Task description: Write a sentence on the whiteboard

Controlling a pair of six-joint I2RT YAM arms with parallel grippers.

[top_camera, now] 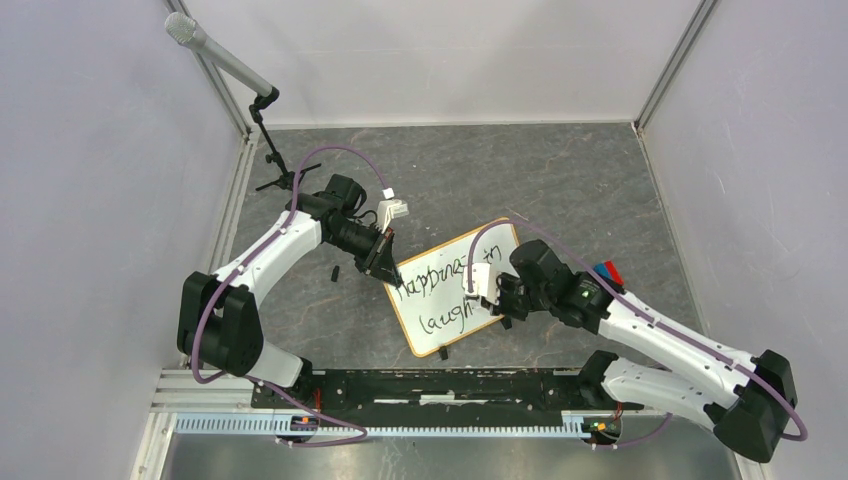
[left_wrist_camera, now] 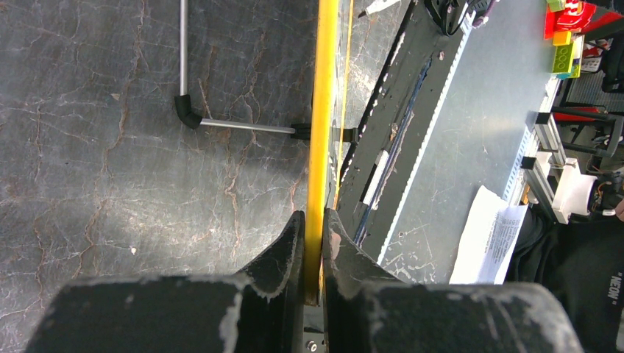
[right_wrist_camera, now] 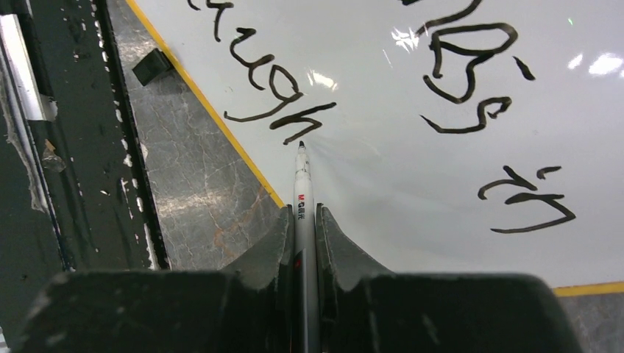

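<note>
The whiteboard (top_camera: 455, 290) lies tilted on the table, tan frame around a white face. Dark handwriting (top_camera: 440, 277) reads "Happiness in" on the top line and "laugh" below. My left gripper (top_camera: 384, 262) is shut on the board's left edge; in the left wrist view the yellow frame edge (left_wrist_camera: 321, 110) runs between its fingers (left_wrist_camera: 287, 246). My right gripper (top_camera: 489, 300) is shut on a white marker (right_wrist_camera: 302, 184), its tip (right_wrist_camera: 300, 143) resting on the board just past the end of "laugh" (right_wrist_camera: 272, 81). The board also fills the right wrist view (right_wrist_camera: 383, 162).
A microphone on a stand (top_camera: 225, 60) stands at the back left. Red and blue blocks (top_camera: 606, 271) lie right of the board, behind my right arm. A small black piece (top_camera: 334, 272) lies left of the board. A black rail (top_camera: 440, 385) runs along the near edge.
</note>
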